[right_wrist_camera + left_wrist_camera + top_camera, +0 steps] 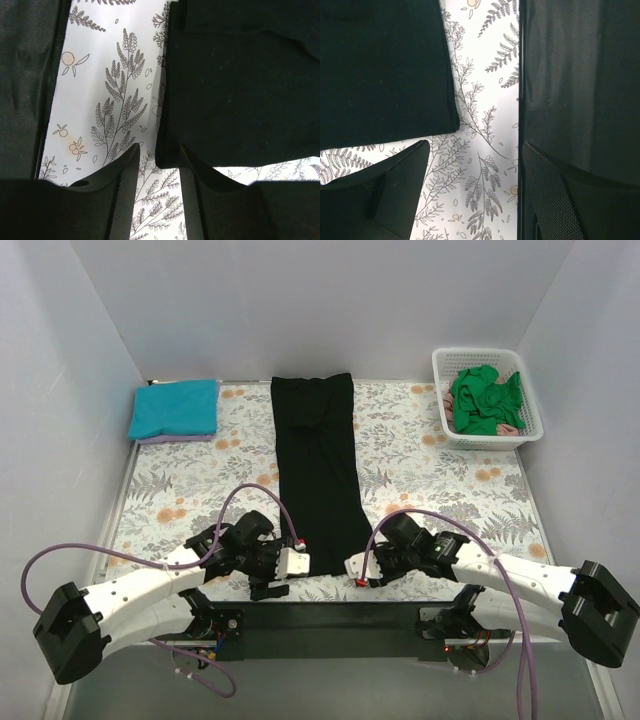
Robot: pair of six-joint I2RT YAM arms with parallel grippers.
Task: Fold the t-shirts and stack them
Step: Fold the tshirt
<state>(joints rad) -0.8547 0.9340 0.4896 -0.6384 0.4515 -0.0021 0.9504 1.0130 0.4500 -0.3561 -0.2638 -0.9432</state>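
Black t-shirt (316, 470): near corners masked overhead. Left end effector (298, 562) spread, just beside the near-left corner. Right end effector (352, 568) spread, straddling the near-right corner.

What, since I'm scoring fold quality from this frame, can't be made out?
- Top view: the black t-shirt's near corners, covered by the left gripper and right gripper.
- Top view: the lavender t-shirt, only an edge showing under the teal t-shirt.
- Top view: how many green t-shirts fill the basket; bunched together.
- Wrist views: frame edges cut off the black t-shirt.
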